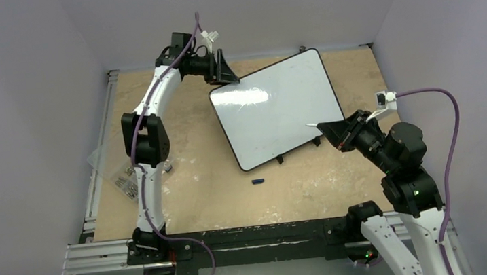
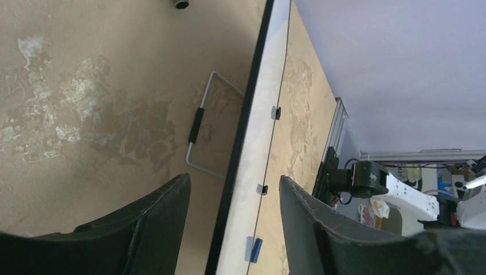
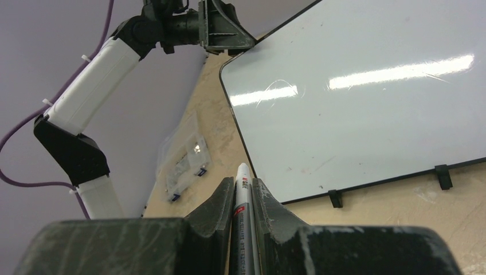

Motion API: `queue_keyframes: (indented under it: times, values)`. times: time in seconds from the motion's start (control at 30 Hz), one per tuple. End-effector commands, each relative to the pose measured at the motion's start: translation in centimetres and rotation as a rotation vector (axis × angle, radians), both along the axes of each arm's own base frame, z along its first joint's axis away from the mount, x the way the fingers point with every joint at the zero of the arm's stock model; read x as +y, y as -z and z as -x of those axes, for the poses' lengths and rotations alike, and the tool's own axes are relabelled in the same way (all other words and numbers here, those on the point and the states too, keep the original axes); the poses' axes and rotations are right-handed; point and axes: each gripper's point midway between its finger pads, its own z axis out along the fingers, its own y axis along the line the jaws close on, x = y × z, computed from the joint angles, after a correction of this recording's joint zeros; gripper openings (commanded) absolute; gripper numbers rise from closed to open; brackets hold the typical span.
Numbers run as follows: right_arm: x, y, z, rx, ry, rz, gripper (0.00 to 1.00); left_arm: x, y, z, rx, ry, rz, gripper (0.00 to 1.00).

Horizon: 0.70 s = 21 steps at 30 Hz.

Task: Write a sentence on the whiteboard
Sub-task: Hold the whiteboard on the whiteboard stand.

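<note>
Large glossy white whiteboard with thin black rim (image 1: 275,110) sits askew mid-desk (image 1: 184,184), far corner close to back edge; open room left and front. My left pincer (image 2: 235,179) apart, straddling board's far-left rim, gaps both sides. My right pincer (image 3: 242,182) clamped on white marker pen (image 3: 240,206) at board's near-right edge. Small blue cap (image 1: 257,181) loose in front. Marker barrel visible between fingers, print unreadable.

The desk (image 1: 191,184) is a tan board blotched with pale stains, with metal rails along its near and left edges. The whiteboard (image 1: 275,110) rests on it on small black feet. Its far-left corner is at the left end effector (image 1: 231,79), and its near-right edge is just beside the right end effector (image 1: 322,127). A wire stand (image 2: 198,132) shows on the desk behind the board. A small blue cap (image 1: 257,182) lies to the near-left of the right end effector. A clear packet (image 1: 119,178) sits by the left rail, well apart from both.
</note>
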Motion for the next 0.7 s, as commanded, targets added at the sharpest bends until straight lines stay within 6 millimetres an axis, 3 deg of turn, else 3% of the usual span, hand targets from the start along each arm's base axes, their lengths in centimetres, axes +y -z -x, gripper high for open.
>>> queue_keyframes:
  times: [0.0,0.33,0.5,0.67]
  values:
    - [0.1,-2.0,0.5,-0.062,-0.017,-0.003,0.00,-0.6,0.2,0.1,-0.007,0.025,0.002,0.53]
    - [0.1,-1.8,0.6,-0.059,-0.021,0.004,0.00,-2.2,0.4,2.1,0.040,0.101,0.031,0.44]
    - [0.1,-1.8,0.7,-0.059,-0.021,0.007,0.00,-2.6,0.9,3.2,0.048,0.137,0.015,0.51]
    - [0.1,-1.6,0.7,-0.055,-0.019,0.009,0.00,-2.8,1.5,3.2,0.060,0.142,0.012,0.45]
